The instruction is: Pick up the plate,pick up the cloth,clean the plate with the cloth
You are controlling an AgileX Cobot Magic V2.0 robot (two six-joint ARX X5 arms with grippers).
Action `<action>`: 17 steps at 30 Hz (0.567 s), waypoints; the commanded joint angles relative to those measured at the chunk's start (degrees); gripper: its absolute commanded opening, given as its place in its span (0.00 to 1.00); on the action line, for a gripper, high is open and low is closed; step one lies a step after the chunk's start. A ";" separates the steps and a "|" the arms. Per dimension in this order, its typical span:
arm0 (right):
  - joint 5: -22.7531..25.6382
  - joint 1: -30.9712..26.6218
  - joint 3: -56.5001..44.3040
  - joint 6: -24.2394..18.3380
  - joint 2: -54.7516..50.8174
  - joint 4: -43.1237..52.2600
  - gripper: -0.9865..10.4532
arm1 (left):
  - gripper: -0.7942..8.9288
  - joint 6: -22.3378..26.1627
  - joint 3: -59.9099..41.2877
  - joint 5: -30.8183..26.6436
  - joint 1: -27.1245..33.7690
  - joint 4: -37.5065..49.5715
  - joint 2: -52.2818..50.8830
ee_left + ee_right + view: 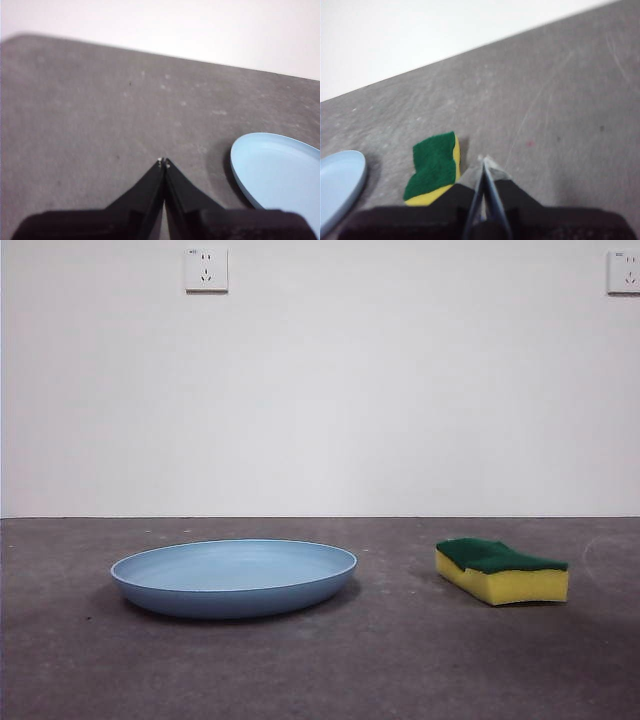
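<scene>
Front view — plate (234,578) flat, sponge (502,570) green-side up, long axis angled back-left; both apart. Left gripper (164,161), right gripper (484,159) — jaws closed, empty.

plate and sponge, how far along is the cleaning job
Nothing looks done yet. The plate lies flat on the table, and the sponge sits apart from it, green side up. Nothing is in hand: the left gripper is shut and empty above the table near the plate, the right gripper shut beside the sponge. Both pickups and the wiping remain.

Smooth plastic plate (234,578), foam sponge (501,571)
</scene>
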 commanded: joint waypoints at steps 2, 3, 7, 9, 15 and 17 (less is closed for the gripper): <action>-0.07 0.09 5.53 5.49 2.95 -0.46 0.08 | 0.08 -3.43 4.83 1.29 0.13 -2.38 1.86; -0.09 0.09 7.43 5.46 4.33 -1.14 0.08 | 0.08 -3.43 6.54 1.51 0.13 -3.10 2.86; -0.11 0.09 15.76 5.09 11.61 -3.76 0.08 | 0.08 -3.39 13.79 2.89 0.13 -4.50 8.48; -0.20 0.09 20.39 3.61 15.74 -5.35 0.08 | 0.08 -2.82 17.92 3.02 0.13 -5.53 12.04; -5.73 0.09 35.12 -1.88 28.70 -12.04 0.08 | 0.08 2.75 31.69 8.11 0.13 -10.88 24.76; -8.15 0.09 40.11 -3.96 33.03 -14.95 0.09 | 0.08 4.33 36.41 10.51 0.09 -13.60 29.18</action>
